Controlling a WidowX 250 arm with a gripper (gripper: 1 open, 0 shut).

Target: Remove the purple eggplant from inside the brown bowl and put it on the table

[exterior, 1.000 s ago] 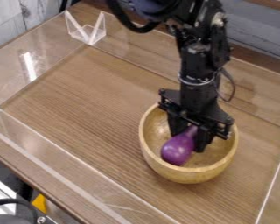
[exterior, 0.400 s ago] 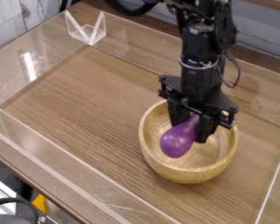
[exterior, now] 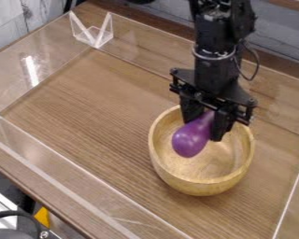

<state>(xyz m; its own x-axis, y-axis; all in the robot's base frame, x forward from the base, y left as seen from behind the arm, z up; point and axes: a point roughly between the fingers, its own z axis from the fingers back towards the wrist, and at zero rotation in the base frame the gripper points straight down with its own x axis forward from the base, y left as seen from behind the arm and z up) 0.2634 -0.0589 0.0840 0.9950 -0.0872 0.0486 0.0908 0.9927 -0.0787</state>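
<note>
one eggplant (exterior: 191, 139), between tool (exterior: 198, 119) fingertips

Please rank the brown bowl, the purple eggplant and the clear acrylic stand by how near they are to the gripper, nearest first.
1. Purple eggplant: held between the jaws.
2. Brown bowl: just below the gripper.
3. Clear acrylic stand: at the far left of the picture.
</note>
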